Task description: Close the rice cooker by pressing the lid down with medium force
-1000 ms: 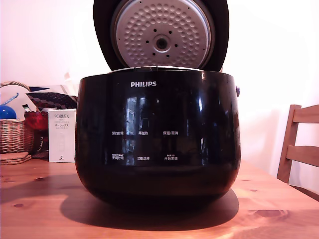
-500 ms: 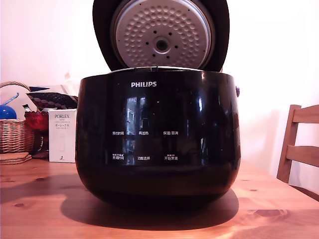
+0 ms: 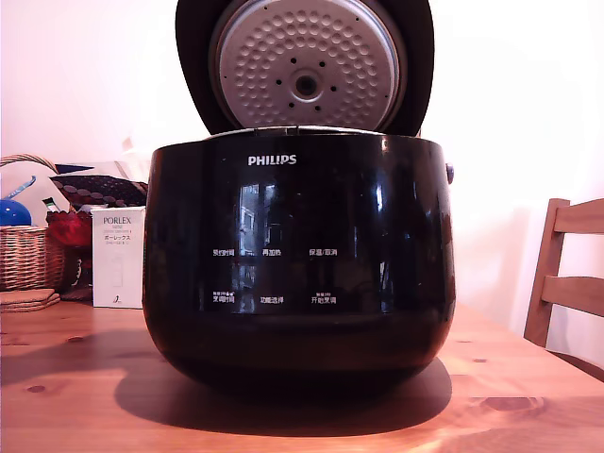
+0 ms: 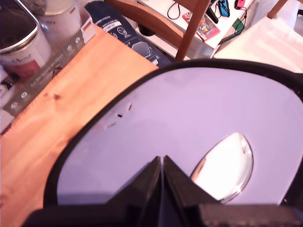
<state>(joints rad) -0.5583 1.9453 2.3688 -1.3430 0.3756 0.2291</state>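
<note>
Rice cooker (image 3: pixel 299 260) fills the middle of the exterior view, standing on a wooden table (image 3: pixel 66 396); glossy black body, white "PHILIPS" on front, small white button labels below. Lid (image 3: pixel 304 64) stands raised behind the pot's rim, silver dimpled underside with central hub facing the camera. Not closed.

Exterior view only: wooden chair (image 3: pixel 566 274) at the exterior view's right, beyond the table edge. At the exterior view's left, behind the cooker: wicker basket (image 3: pixel 28 250), white PORLEX box (image 3: pixel 117 257) upright and just beside the cooker's wall, a red glass object (image 3: pixel 68 228) between basket and box. No arm or gripper seen from here.

Wrist view only: the lid's glossy outer face (image 4: pixel 189 132) seen close, reflecting pale violet, with a bright oval patch on it. Gripper (image 4: pixel 162 163) sits at the frame's near edge, its two dark fingers (image 4: pixel 147 182) pressed together with only a thin seam between them, tips at or just above the lid surface; contact cannot be told. Nothing is pinched. Beyond the lid: table top (image 4: pixel 71 90), a metal ruler (image 4: pixel 45 75) lying at the table edge, tins (image 4: pixel 23 42) beside it, a chair frame (image 4: pixel 165 19) past the table.
</note>
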